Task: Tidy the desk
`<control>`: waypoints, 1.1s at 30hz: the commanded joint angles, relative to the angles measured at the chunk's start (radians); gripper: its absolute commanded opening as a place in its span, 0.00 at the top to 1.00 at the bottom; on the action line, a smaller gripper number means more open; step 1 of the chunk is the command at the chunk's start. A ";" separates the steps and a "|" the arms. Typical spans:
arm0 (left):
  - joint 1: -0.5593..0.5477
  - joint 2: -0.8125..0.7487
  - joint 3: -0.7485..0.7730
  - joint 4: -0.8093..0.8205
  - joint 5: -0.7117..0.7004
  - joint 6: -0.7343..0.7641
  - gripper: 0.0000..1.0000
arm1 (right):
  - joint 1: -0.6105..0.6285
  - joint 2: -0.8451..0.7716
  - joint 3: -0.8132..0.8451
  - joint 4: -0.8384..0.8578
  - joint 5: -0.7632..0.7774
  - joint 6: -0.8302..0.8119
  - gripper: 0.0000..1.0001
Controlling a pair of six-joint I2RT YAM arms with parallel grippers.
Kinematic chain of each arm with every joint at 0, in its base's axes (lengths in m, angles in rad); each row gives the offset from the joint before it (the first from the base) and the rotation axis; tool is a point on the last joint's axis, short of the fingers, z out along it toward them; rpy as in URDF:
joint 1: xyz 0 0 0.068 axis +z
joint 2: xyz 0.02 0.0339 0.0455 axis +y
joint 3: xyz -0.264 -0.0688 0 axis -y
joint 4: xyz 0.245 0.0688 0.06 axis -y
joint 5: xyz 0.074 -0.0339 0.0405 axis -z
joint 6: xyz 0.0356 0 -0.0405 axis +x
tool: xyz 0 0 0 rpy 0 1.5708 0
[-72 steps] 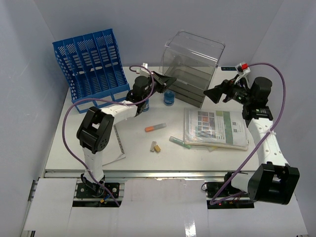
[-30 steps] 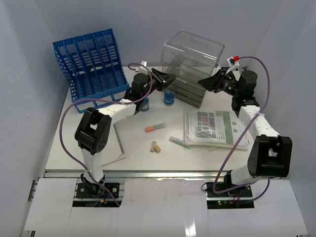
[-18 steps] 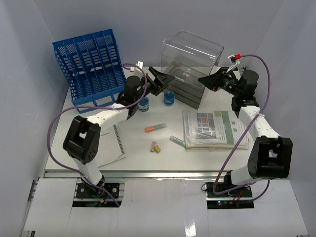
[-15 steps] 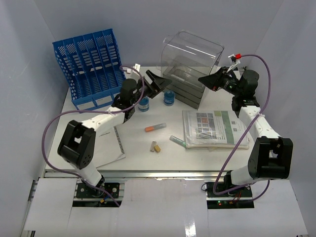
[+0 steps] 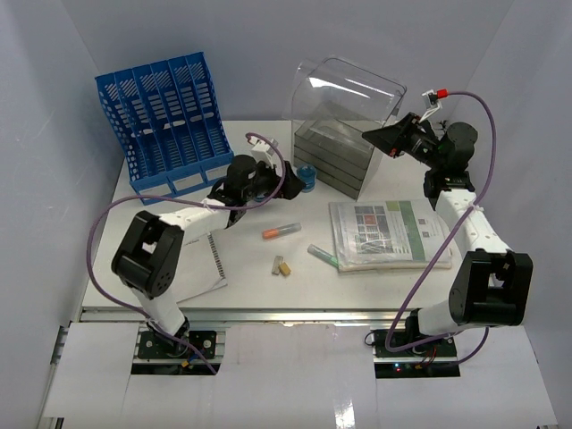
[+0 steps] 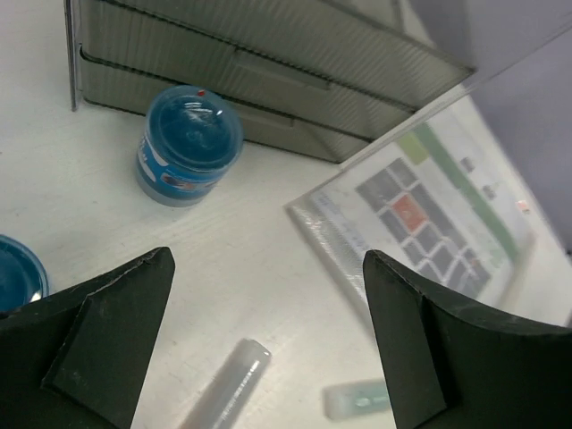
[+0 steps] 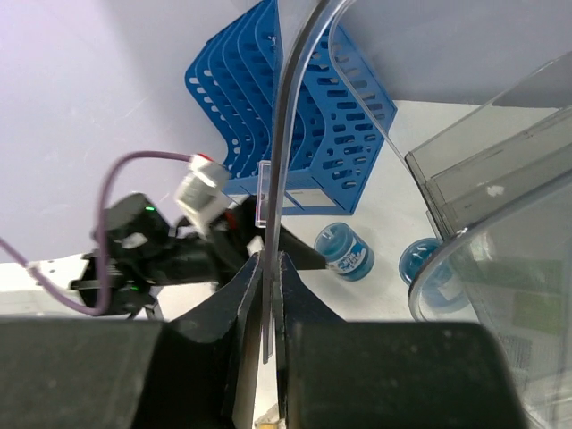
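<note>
Right pincer (image 7: 269, 266) clamped on the clear cover (image 5: 344, 89); left pincer (image 6: 268, 259) spread wide above the white surface (image 5: 295, 288).

The surface lies under both arms, with an aluminium rail along its near edge. The right pincer's fingers are pressed together on the thin edge of the cover, which sits tilted over the grey drawer unit (image 5: 335, 161) at the far side. The left pincer hangs low with nothing between its fingers. A blue jar (image 6: 188, 143) stands just in front of the drawers, and a second jar (image 6: 13, 268) shows at the left edge of the wrist view. A blue file rack (image 5: 165, 112) stands at the far left. An orange marker (image 5: 281, 231) lies mid-surface, near a stack of booklets (image 5: 389, 232).
</note>
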State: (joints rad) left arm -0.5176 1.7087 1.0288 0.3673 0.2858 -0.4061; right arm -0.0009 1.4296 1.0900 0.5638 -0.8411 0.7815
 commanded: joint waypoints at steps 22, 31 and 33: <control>-0.056 0.479 0.476 -0.047 -0.150 0.299 0.35 | -0.024 -0.028 0.059 0.243 -0.047 0.139 0.89; -0.064 0.390 0.423 0.005 -0.141 0.279 0.63 | -0.024 -0.028 0.035 0.249 -0.046 0.139 0.89; -0.065 0.335 0.373 0.052 -0.133 0.265 0.68 | -0.024 -0.028 0.032 0.249 -0.047 0.139 0.89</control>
State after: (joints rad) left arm -0.5720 2.1832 1.4605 0.3353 0.1410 -0.1195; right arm -0.0196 1.4311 1.0978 0.6547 -0.8703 0.9401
